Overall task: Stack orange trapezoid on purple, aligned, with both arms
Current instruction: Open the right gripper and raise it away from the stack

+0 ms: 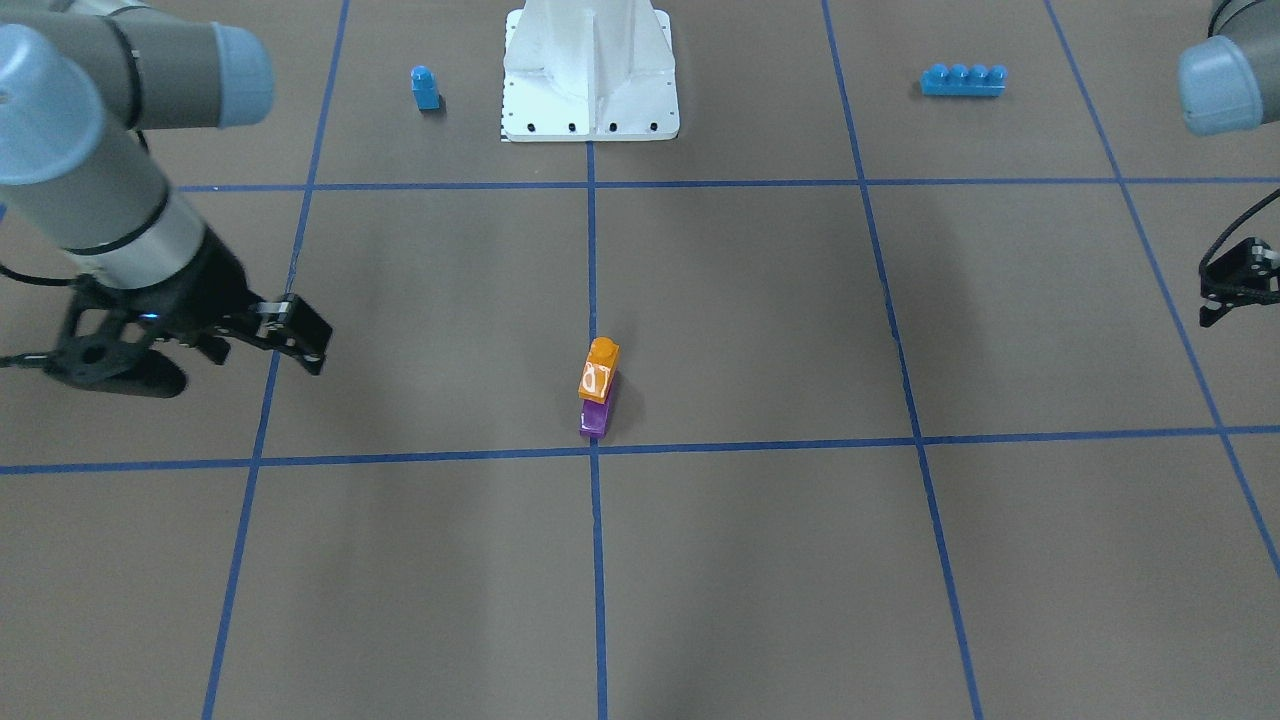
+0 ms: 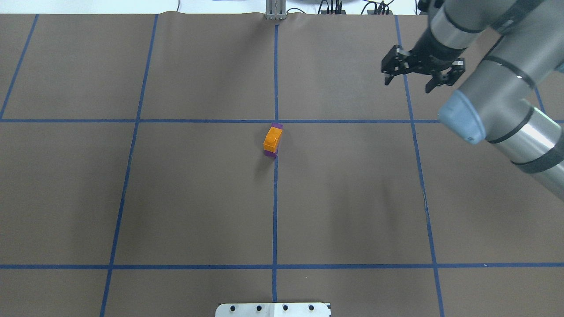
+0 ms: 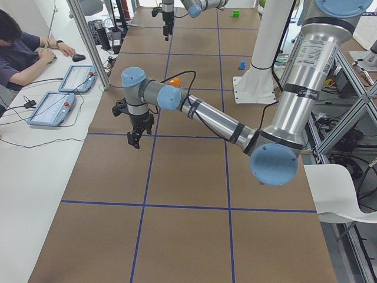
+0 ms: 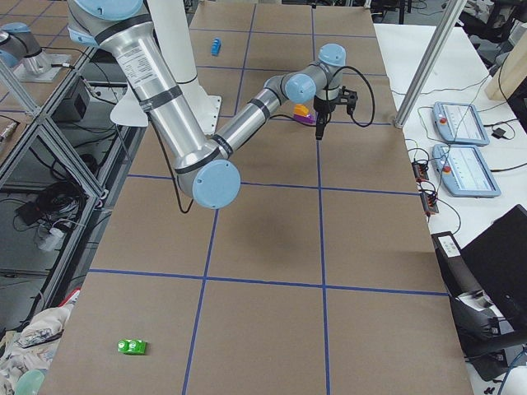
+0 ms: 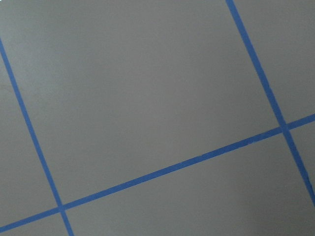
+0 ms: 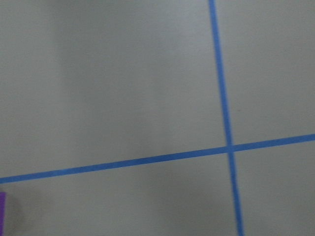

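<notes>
The brown table (image 1: 800, 600) is running away from the front-facing camera, crossed by blue tape lines (image 1: 597, 560). Beside a crossing of two lines, the orange trapezoid (image 1: 600, 370) is sitting on top of the purple brick (image 1: 594, 418), with its white-marked face turned toward that camera. From overhead, a sliver of purple is showing at each end of the orange piece.

Neither gripper is touching the stack. The right gripper (image 2: 407, 86) is hanging well off to the robot's right and farther out, its fingers spread apart and holding nothing. The left gripper (image 3: 134, 138) is being cut off by the frame edge in the front-facing view and is falling outside the overhead frame. Its fingers are apart.

The right wrist camera is catching only a purple strip at its frame edge. The left wrist camera is seeing just table and tape. From the table's left end, the left arm (image 3: 206, 115) is hiding most of the stack, leaving an orange bit showing.

Farthest back, the white base mount (image 1: 590, 80) is standing between a small blue single-stud brick (image 1: 425, 88) and a long blue four-stud brick (image 1: 963, 79).

Counted:
- two arms
- two grippers
- one orange piece
- one purple piece
- two blue bricks
- one green brick (image 4: 132, 346), at the table's right end
</notes>
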`<state>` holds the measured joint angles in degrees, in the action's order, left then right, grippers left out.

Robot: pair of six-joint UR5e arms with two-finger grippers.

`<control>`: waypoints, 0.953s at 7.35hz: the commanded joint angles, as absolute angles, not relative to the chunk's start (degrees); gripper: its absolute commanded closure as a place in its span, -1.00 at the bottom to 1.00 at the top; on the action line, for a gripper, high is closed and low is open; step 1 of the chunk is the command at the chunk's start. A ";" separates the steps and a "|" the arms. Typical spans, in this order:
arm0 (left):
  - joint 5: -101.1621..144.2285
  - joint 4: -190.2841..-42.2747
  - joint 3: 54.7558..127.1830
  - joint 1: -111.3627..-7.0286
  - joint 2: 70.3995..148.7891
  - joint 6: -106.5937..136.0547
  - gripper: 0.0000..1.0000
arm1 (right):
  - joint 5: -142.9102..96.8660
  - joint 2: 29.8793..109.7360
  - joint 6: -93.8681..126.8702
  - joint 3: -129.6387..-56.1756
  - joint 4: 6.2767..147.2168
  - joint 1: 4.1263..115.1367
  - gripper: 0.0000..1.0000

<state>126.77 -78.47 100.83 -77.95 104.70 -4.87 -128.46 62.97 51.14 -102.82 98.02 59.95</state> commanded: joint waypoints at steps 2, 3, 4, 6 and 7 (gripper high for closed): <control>131.63 -78.66 101.25 -83.31 100.38 -6.59 -1.00 | -135.00 80.10 21.88 -104.06 97.82 75.20 -1.00; 132.18 -79.45 100.47 -83.32 100.28 -6.68 -1.00 | -134.91 84.68 14.05 -104.06 97.82 79.24 -1.00; 132.54 -79.80 101.50 -83.84 96.98 -6.68 -1.00 | -135.00 86.64 10.58 -102.93 97.13 81.02 -1.00; 132.80 -80.68 101.08 -89.36 92.38 -6.68 -1.00 | -137.11 90.06 8.44 -101.62 94.85 83.66 -1.00; 132.72 -80.60 100.64 -90.34 90.63 -7.03 -1.00 | -137.81 90.96 7.92 -99.25 91.61 87.33 -1.00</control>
